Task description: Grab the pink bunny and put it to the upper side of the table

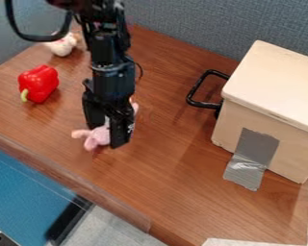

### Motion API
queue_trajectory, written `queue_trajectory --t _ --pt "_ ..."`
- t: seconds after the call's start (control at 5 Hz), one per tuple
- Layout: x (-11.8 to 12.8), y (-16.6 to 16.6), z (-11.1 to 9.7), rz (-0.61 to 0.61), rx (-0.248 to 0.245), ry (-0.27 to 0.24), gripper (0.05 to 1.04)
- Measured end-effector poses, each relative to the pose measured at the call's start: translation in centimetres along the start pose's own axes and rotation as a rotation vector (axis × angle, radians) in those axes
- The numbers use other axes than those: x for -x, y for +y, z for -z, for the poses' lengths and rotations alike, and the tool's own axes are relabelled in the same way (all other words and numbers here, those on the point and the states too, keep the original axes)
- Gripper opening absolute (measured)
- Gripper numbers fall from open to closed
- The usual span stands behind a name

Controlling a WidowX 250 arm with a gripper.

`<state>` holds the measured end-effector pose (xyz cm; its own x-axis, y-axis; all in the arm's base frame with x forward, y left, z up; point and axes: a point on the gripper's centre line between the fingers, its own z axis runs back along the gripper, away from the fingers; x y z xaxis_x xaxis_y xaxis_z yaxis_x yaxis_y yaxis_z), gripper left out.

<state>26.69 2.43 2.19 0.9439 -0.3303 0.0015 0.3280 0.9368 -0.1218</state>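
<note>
Near the pepper [41,82], the pincer [108,136] is closed on the bunny [97,138] — presumably to pick it up.

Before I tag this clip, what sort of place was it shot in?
Probably an office or lab corner set up for robot trials: a black robot arm hangs over a wood-grain table, with a gray, fabric-like partition behind it.
</note>
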Motion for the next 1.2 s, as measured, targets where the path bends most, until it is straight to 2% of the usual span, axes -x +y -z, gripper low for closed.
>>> queue_trajectory --t 0.2,0.4,0.6,0.8,1.0,1.2 --pt "0.2 -0.5 1.0 0.019 -0.016 0.029 0.944" --pt "0.7 0.0 1.4 0.022 -0.050 0.042 0.751" --pt "0.7 -0.1 1.5 0.038 -0.047 0.041 0.442" --pt "0.7 -0.5 0.6 0.037 -0.026 0.032 0.204" --pt "-0.6 0.7 -2.1 -0.011 -0.009 -0.035 0.087" --pt "-3.2 3.1 -5.7 -0.073 -0.023 -0.135 0.069"
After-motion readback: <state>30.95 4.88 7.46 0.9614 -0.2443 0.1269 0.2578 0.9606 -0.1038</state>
